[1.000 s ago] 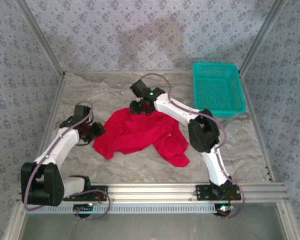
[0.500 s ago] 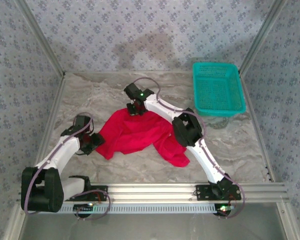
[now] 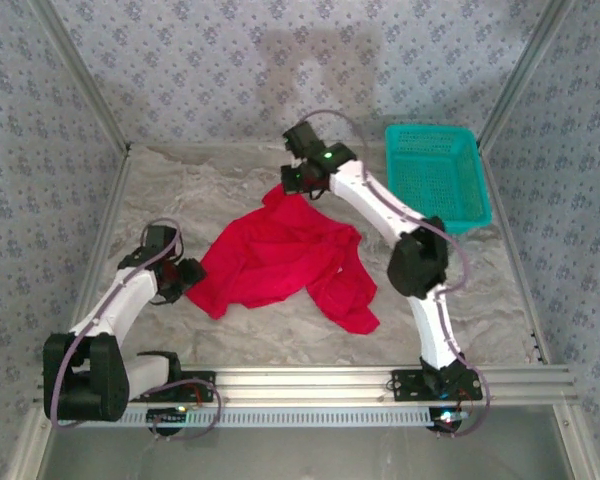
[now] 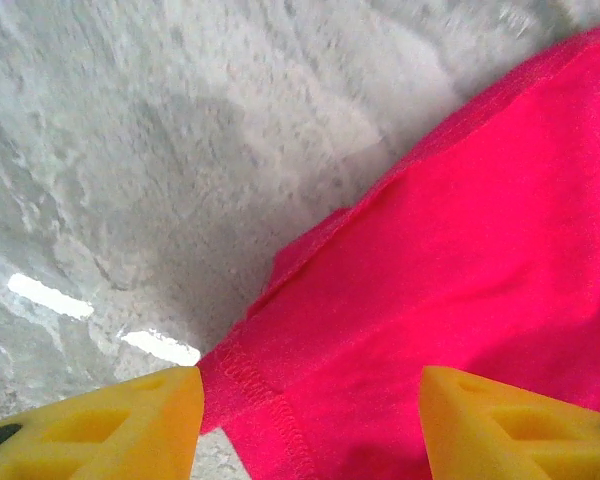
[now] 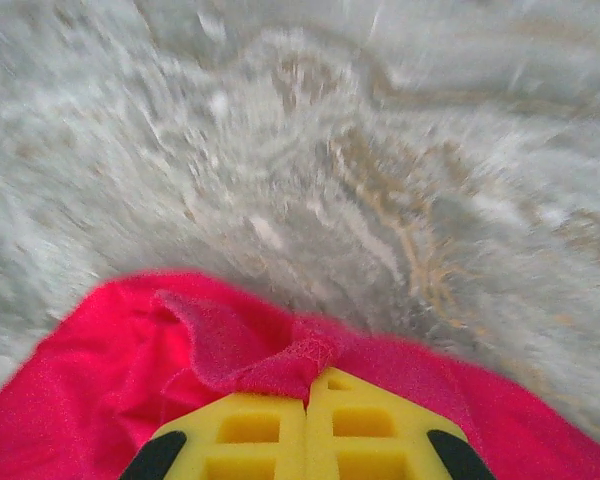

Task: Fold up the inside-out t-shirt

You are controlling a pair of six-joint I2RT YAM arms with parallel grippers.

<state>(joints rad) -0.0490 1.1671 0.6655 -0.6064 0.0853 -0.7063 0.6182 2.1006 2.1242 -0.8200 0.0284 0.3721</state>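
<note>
Cloth of the red t-shirt [image 3: 280, 268] lies rumpled across the middle of the pale marbled counter [image 3: 205, 180], with one lobe trailing toward the near right and a narrow peak reaching toward the far side. At that peak the right pincer [image 3: 294, 186] meets the fabric. In the right wrist view its yellow fingers [image 5: 250, 430] are pressed together with a small fold of the hem nipped between their tips; the rest of the cloth spreads to either side, and the grey counter beyond is blurred. The left pincer [image 3: 187, 279] sits low at the shirt's left edge. In the left wrist view its two yellow fingers [image 4: 120, 425] stand well apart, and a stitched hem corner lies between them on the counter, not gripped. A teal mesh basket [image 3: 432, 178] stands at the far right corner, apart from the shirt
</note>
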